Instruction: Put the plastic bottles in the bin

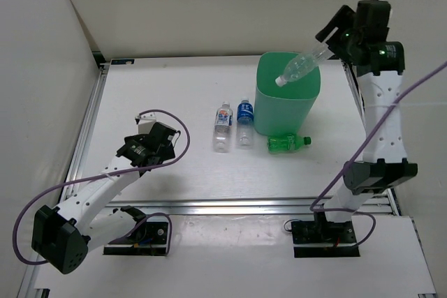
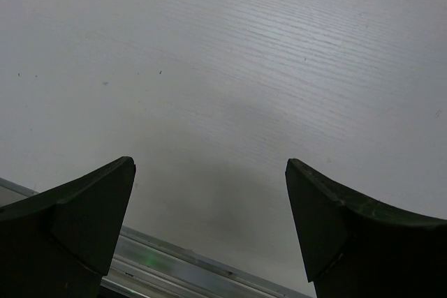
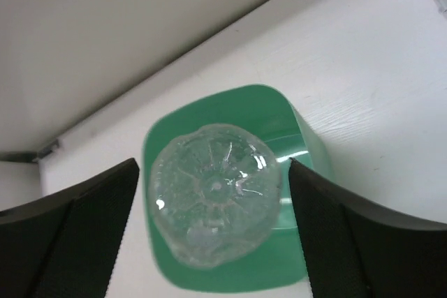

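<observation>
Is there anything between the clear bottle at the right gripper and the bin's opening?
Nothing visible. The clear bottle points cap-down into the open bin, under the right gripper; no lid or object covers the rim.

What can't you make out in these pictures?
- Floor of the bin: the clear bottle and the bin's own walls hide it in the top and right wrist views, so its contents are unknown.
- Print on the blue-label bottle and white-red-label bottle: too small in the top view.
- Left wrist view: only table shows beyond the left gripper; every bottle lies outside its edges.
</observation>
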`<state>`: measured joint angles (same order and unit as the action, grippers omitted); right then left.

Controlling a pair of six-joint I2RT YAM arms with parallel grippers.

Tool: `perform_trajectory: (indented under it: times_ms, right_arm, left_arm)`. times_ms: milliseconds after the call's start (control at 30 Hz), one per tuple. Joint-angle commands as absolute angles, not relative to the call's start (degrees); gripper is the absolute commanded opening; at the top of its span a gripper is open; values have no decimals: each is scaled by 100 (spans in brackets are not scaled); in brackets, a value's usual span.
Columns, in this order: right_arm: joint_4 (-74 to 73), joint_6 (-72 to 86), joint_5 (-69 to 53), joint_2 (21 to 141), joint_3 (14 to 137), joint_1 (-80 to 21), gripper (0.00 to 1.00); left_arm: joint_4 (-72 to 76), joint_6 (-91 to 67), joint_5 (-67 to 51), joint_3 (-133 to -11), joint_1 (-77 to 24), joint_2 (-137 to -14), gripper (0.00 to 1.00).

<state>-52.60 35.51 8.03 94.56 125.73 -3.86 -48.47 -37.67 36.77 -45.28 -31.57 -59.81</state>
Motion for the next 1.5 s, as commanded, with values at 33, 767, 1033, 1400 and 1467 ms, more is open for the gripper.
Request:
perform_trajectory:
  times_ms: [33,767,1033,1400,1467]
  right_arm:
    - [-4992,2690,1317,9527,13008,-825,100]
    - [-3929,6284,-1757,5543,4659,2558,100]
    - [-3129,6030,-2434,7089,4306,2549,100]
    - [-3094,5607,-2505,8850,5484,2180,96]
    - [-3094,5607,-2505,9147,5633,2127,92]
  left_arm:
    - [-4729,-3639,3735,-4790,-3129,-6020,100]
    - [-4509,-3806,3498,-4676,-3129,-6407,100]
    - [-4509,-3858,3445,-4623,-3129,-6574,100]
    - [-4729,-4043,3560,-4781,-3129,-6812,100]
    - [-4789,-4043,3621,-4843,-3129,-6873,100]
